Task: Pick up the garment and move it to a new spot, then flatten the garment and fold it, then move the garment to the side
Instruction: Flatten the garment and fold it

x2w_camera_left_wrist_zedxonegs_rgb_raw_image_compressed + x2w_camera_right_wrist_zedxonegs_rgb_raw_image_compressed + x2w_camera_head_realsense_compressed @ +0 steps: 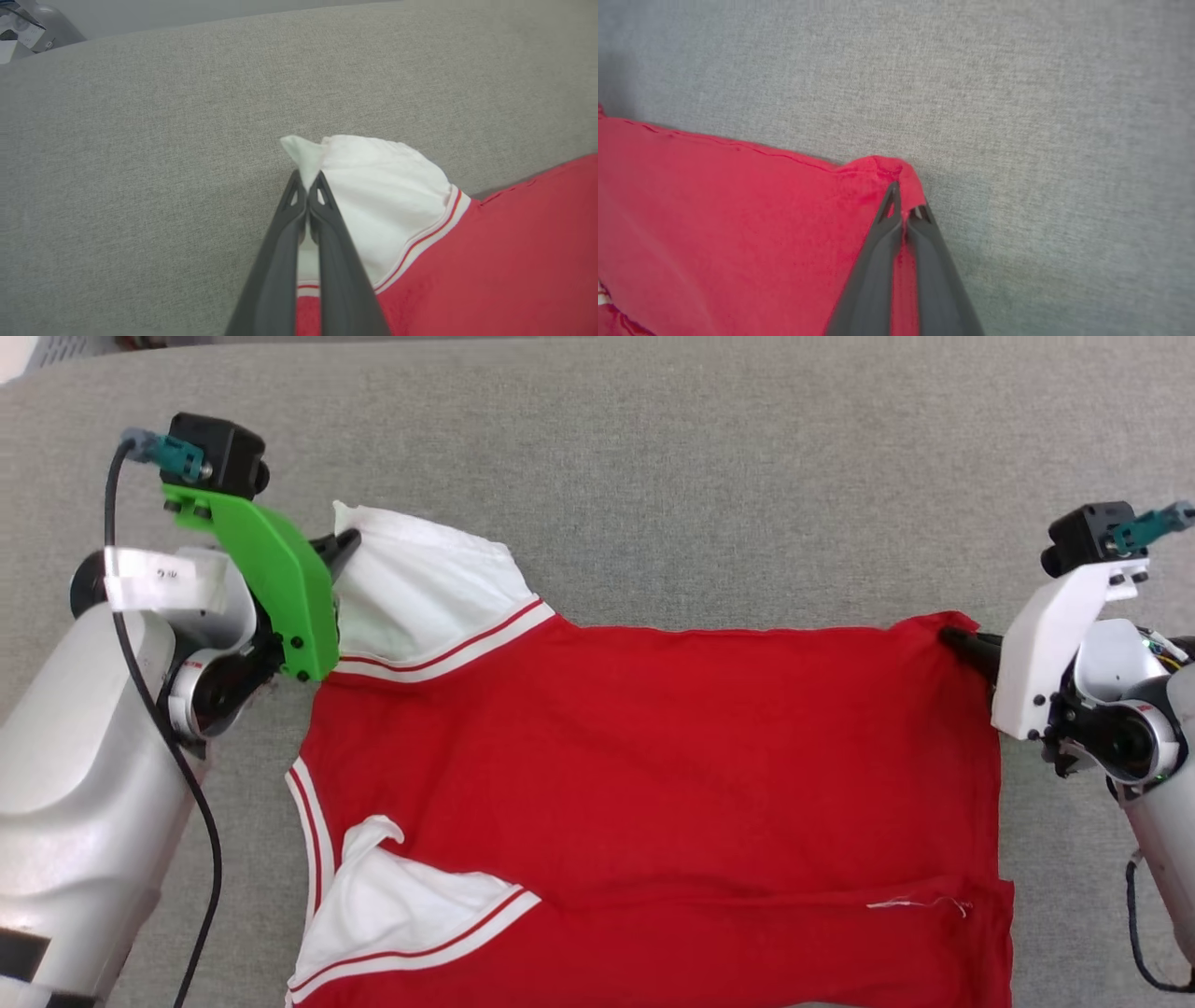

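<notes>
Lying spread over the middle and lower part of the head view, the shirt (653,756) rested on a grey cloth surface (653,448); its red body was mostly flat, with striped trim at the left edge and the hem toward the right, and its lowest part ran off the bottom of the frame. One white sleeve (420,588) sat at the upper left of the shirt, pulled up to a point; the other sleeve (401,905) lay at the lower left, rumpled, with one corner curled over. A long crease crossed the red cloth at the lower right, and a loose white thread (920,903) lay along it.

The left gripper (338,546) showed at the upper left beneath a green bracket (271,579); in the left wrist view its two dark fingers were pressed together with the tip of the upper sleeve pinched between them, a small white peak standing just past the fingertips. The right gripper (966,646) came in from the right edge below a white bracket (1055,635); in the right wrist view its fingers were likewise together, clamped on the red corner of the hem, which bunched and rose slightly over the tips. A black cable (168,747) hung down the left arm.
</notes>
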Robot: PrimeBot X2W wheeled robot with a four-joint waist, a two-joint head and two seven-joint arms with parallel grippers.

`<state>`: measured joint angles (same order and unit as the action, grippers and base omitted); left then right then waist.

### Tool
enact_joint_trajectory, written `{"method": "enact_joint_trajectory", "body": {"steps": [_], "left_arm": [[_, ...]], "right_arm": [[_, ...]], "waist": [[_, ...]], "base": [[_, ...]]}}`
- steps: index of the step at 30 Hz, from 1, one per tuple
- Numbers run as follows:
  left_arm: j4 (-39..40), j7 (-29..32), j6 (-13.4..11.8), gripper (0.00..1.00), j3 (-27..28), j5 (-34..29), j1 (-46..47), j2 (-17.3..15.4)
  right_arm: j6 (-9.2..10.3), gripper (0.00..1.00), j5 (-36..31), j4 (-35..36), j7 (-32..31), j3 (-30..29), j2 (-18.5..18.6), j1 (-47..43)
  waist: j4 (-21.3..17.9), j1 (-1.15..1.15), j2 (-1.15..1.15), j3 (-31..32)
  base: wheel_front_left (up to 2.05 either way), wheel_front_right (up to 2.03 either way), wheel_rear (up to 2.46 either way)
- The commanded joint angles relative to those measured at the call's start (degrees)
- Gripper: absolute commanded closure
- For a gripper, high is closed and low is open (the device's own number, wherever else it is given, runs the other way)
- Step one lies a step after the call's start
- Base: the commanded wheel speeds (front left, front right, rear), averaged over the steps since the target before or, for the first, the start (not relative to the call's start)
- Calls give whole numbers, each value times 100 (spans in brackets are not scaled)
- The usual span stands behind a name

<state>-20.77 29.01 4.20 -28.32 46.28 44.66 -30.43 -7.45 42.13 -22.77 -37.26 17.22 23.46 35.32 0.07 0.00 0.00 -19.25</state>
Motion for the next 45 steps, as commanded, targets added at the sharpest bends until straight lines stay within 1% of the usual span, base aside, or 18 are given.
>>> {"method": "enact_joint_trajectory", "body": {"steps": [1, 6, 10, 15, 18, 22, 29, 33, 34, 35, 36, 37, 38, 39, 40, 45], "left_arm": [[80, -75, -57, 100, 49, 80, -240, -57], [610, -339, -282, 100, 199, 197, -1024, -235], [1078, -568, -535, 100, 331, 321, -1837, -362], [1628, -787, -847, 100, 421, 456, -2882, -471], [1925, -894, -1036, 100, 405, 504, -3420, -446], [2134, -1009, -1267, 100, 413, 607, -4060, -407], [2229, -1029, -1437, 100, 321, 689, -4714, -408], [2029, -1046, -1433, 100, 198, 729, -4823, -246], [1951, -1094, -1420, 100, 181, 723, -4822, -195], [1889, -1150, -1406, 100, 178, 720, -4814, -150], [1808, -1206, -1381, 99, 169, 721, -4804, -98], [1743, -1235, -1351, 82, 150, 716, -4795, -68], [1685, -1294, -1308, 51, 136, 703, -4763, -26], [1656, -1358, -1285, 34, 142, 699, -4732, 18], [1636, -1428, -1243, 0, 138, 686, -4691, 61], [1605, -1903, -1145, 0, 146, 379, -4465, 111]], "right_arm": [[-3, 100, 33, 117, 89, -84, 64, -203], [-3, 100, -67, 580, 198, -349, 147, -932], [-3, 100, -163, 919, 234, -594, 64, -1599], [-3, 100, -325, 1322, 233, -1004, -142, -2412], [-3, 100, -450, 1586, 224, -1272, -326, -2867], [-3, 100, -604, 1830, 167, -1606, -602, -3390], [-3, 100, -842, 1993, 41, -1986, -1080, -4031], [-3, 100, -918, 1917, 105, -2086, -1300, -4215], [-3, 89, -940, 1872, 127, -2090, -1343, -4258], [-3, 59, -940, 1840, 172, -2099, -1373, -4278], [-3, 0, -940, 1808, 235, -2099, -1401, -4293], [-3, 0, -937, 1791, 275, -2088, -1421, -4306], [-3, 0, -915, 1794, 336, -2076, -1445, -4319], [-3, 0, -899, 1818, 394, -2071, -1462, -4327], [-3, 0, -895, 1866, 474, -2065, -1464, -4333], [-3, 0, -960, 2212, 692, -2071, -1403, -4361]], "waist": [[135, 0, 0, 251], [244, 0, 0, 575], [296, 0, 0, 807], [351, 0, 0, 1031], [361, 0, 0, 1107], [340, 0, 0, 1162], [322, 0, 0, 1195], [321, 0, 0, 1189], [322, 0, 0, 1191], [326, 0, 0, 1193], [329, 0, 0, 1205], [329, 0, 0, 1217], [334, 0, 0, 1237], [336, 0, 0, 1257], [337, 0, 0, 1281], [321, 0, 0, 1430]], "base": [[0, 0, 0], [0, 0, 0], [0, 0, 0], [0, 0, 0], [0, 0, 0], [0, 0, 0], [0, 0, 0], [0, 0, 0], [0, 0, 0], [0, 0, 0], [0, 0, 0], [0, 0, 0], [0, 0, 0], [0, 0, 0], [0, 0, 0], [0, 0, 0]]}}
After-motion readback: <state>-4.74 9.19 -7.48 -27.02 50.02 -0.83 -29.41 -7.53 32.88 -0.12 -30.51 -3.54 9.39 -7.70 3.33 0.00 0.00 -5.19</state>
